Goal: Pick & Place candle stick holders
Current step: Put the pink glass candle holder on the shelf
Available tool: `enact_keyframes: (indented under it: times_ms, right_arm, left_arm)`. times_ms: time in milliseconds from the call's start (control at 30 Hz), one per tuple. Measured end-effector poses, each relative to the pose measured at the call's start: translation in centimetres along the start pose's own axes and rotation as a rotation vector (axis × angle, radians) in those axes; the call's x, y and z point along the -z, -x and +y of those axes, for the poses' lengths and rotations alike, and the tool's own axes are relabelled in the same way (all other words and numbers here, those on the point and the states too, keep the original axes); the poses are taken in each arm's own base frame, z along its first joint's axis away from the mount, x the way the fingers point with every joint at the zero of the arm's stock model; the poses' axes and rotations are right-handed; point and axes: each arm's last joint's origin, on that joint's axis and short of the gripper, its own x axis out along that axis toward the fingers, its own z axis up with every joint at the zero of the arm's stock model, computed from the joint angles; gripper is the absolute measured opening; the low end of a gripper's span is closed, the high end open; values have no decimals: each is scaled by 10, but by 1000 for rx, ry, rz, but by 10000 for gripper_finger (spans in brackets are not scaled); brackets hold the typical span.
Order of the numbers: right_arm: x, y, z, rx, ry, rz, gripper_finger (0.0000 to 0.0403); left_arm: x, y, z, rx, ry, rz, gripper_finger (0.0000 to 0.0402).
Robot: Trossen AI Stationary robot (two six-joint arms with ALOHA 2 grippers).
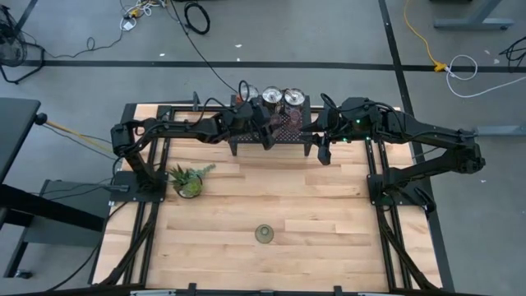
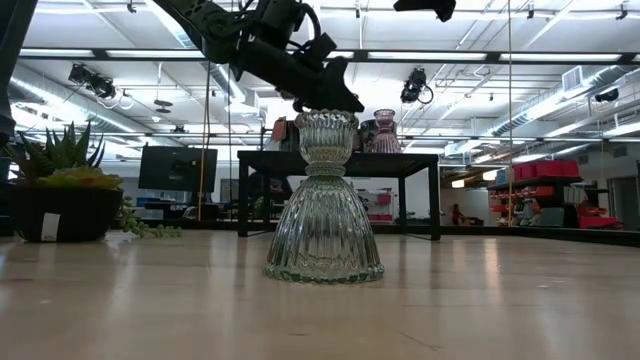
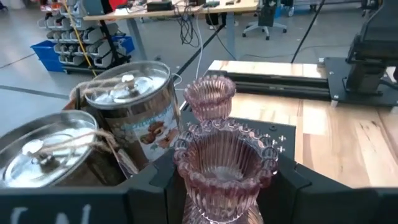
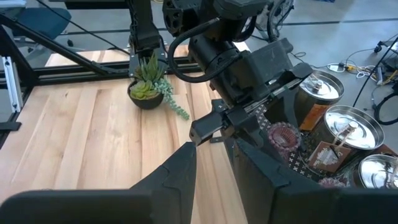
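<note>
My left gripper [image 1: 265, 131] is over the black mesh stand [image 1: 288, 131] at the table's far side, shut on a pink ribbed glass holder [image 3: 221, 163]. A second pink glass holder [image 3: 211, 96] stands on the stand to the right of it. Three silver tins [image 1: 271, 97] stand along the stand's far edge, and two of them show in the left wrist view [image 3: 134, 99]. An olive glass holder [image 1: 264, 233] stands on its wide bell-shaped base on the table, near the front edge. My right gripper [image 1: 323, 152] hangs a little open and empty at the stand's right end. My left gripper has the pink glass holder's ribbed cup [image 3: 186, 163] between its two fingers, one on each side of the cup just below its scalloped rim. The holder stands upright. Its lower part is hidden, so I cannot tell whether it rests on the stand.
A small spiky potted plant [image 1: 191, 181] stands at the table's left. The two arm bases and their black rails [image 1: 378, 177] run along both sides. Bare wood lies between the stand and the olive holder.
</note>
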Motion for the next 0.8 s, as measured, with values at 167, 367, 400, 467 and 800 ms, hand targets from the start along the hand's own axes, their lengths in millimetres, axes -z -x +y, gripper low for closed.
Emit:
enact_keyframes:
  times_ms: [167,367,400,467,800]
  right_arm:
    - [0,0,0,0,0,0,107]
    - [0,0,0,0,0,0,107]
    - [0,0,0,0,0,0,107]
    - [0,0,0,0,0,0,107]
    - [0,0,0,-1,0,0,107]
  left_arm:
    - [-2,0,0,-3,2,-19,157]
    - [-2,0,1,-15,2,-17,158]
    - [-2,0,1,-29,3,-16,158]
    - [-2,0,2,-57,3,-13,158]
    - [-2,0,3,-79,4,-13,158]
